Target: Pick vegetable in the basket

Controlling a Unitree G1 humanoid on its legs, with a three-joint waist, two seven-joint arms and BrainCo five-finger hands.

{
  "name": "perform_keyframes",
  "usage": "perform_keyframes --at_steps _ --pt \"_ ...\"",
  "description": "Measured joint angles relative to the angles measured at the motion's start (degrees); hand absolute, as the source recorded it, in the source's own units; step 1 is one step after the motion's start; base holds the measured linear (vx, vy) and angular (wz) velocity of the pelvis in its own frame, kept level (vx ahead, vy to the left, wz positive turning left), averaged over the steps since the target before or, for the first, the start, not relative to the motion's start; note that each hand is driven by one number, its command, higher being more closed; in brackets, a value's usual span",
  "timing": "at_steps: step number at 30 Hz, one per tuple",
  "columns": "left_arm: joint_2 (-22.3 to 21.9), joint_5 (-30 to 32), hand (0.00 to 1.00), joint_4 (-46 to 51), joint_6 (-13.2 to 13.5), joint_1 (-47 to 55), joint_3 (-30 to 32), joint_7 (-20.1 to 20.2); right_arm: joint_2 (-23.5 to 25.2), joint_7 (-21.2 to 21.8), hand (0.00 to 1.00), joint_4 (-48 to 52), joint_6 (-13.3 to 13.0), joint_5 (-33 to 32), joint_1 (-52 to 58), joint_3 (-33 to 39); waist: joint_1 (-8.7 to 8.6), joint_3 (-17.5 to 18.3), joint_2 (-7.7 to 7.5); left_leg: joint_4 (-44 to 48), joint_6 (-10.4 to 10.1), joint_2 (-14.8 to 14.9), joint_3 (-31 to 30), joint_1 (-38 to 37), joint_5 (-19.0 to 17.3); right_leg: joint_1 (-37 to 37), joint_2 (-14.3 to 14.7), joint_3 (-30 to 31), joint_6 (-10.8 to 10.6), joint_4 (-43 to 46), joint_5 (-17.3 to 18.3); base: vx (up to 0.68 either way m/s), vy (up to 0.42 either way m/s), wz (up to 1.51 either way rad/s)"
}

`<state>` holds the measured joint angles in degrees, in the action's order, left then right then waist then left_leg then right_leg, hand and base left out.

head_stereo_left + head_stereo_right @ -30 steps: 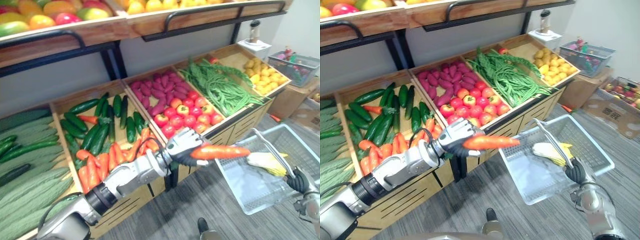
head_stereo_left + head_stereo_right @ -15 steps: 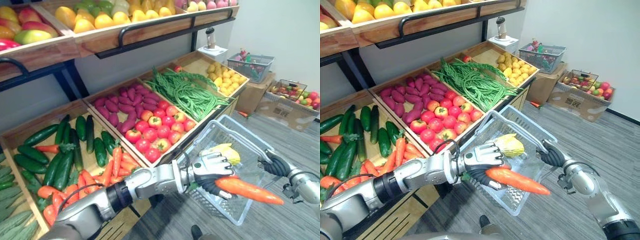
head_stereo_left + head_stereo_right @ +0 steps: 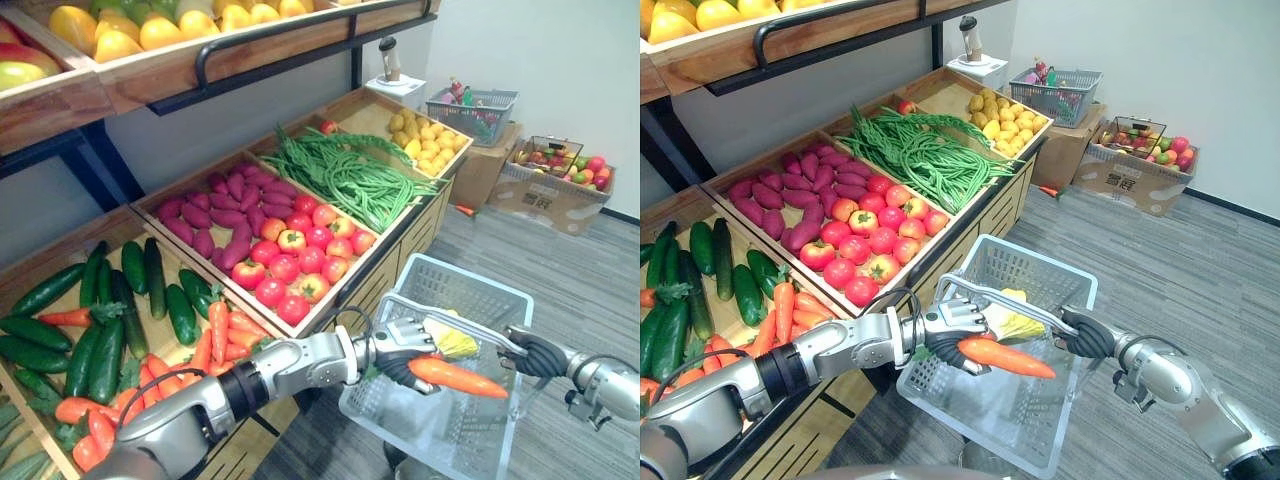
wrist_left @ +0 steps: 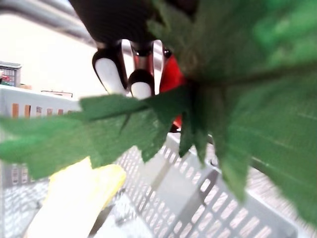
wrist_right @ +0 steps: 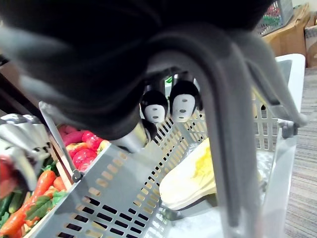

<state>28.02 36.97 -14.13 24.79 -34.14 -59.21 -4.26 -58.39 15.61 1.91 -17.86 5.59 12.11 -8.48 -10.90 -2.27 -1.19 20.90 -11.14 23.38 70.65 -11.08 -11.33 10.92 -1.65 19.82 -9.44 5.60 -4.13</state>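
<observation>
We hold the carrot (image 3: 458,377) in our left hand (image 3: 400,345). Fingers and thumb are curled round its thick end, and its tip points out across the open basket (image 3: 480,296). The carrot hangs above the basket, inside the line of the rim and not yet resting on the bottom. Our right hand (image 3: 535,352) is closed round the handle (image 3: 470,325) on the side of the basket away from the stand (image 3: 412,232), and holds the basket up. A yellow vegetable (image 3: 452,341) lies inside the basket, just behind the carrot and under the handle.

We judge the step in hand to be the drop. To do it well, we let the carrot go from where it hangs, inside the line of the rim, so it drops between the basket's deep walls. We aim for the bare mesh in the near part of the basket, apart from the yellow vegetable. The handle crosses just over our left hand, so we let go on its near side rather than knock it. The right hand should hold the basket level, since a tilt would roll both vegetables toward one wall. The carrot's green top (image 4: 223,74) spreads between our fingers and the basket, so we open wide enough to free the leaves too.
</observation>
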Motion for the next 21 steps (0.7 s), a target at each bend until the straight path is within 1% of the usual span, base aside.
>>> perform_keyframes --at_steps 4,5,12,13,17,21 --pt "-0.98 2.24 1.00 -5.01 -0.32 0.03 0.20 -0.05 -0.32 0.11 1.00 1.64 0.00 -2.37 -0.16 0.00 0.07 -0.17 0.11 0.58 -0.09 0.24 1.05 -0.01 -0.27 0.89 0.48 1.04 0.01 0.35 -0.02 -0.01 0.020 -0.14" --pt "-1.23 3.03 0.00 -7.43 -0.41 0.10 0.57 -0.05 -0.34 0.25 1.00 2.67 0.00 -3.81 -0.19 -0.02 -0.28 -0.60 0.08 0.69 -0.16 0.29 1.10 -0.07 -0.32 0.90 0.56 1.13 0.02 0.37 -0.04 0.01 0.016 -0.07" --pt "-3.62 9.88 0.00 -16.05 -1.15 0.19 1.15 -0.54 -0.65 1.05 1.00 4.36 0.00 -4.58 -1.19 -1.35 -1.22 -1.10 0.02 2.97 -0.11 1.75 1.39 0.02 -1.77 0.93 0.90 1.27 0.02 0.25 -0.03 0.01 0.027 -0.02" --pt "-3.73 11.53 0.00 -16.53 -1.21 0.21 1.09 -0.54 -0.65 1.06 1.00 4.46 0.00 -4.63 -1.22 -1.63 -1.26 -1.76 0.02 3.65 -0.05 2.03 1.42 0.08 -2.26 0.95 0.90 1.30 0.01 0.18 -0.03 0.01 0.040 0.00" --pt "-5.43 11.67 0.00 -19.19 -1.75 0.23 1.08 -0.57 -0.68 1.08 1.00 4.43 0.06 -4.71 -1.21 -1.63 -1.49 -2.62 0.33 4.70 0.29 2.28 1.18 0.88 -3.02 1.47 0.55 1.17 0.01 -0.05 -0.04 0.01 0.045 0.01" --pt "-5.47 11.66 0.00 -19.91 -1.71 0.25 1.08 -0.74 -0.58 1.09 1.00 3.92 0.07 -5.50 -1.21 -1.63 -1.57 -3.09 0.53 5.35 0.84 2.46 0.86 1.09 -3.02 1.69 0.43 1.09 -0.01 0.02 -0.06 0.03 0.040 0.00"
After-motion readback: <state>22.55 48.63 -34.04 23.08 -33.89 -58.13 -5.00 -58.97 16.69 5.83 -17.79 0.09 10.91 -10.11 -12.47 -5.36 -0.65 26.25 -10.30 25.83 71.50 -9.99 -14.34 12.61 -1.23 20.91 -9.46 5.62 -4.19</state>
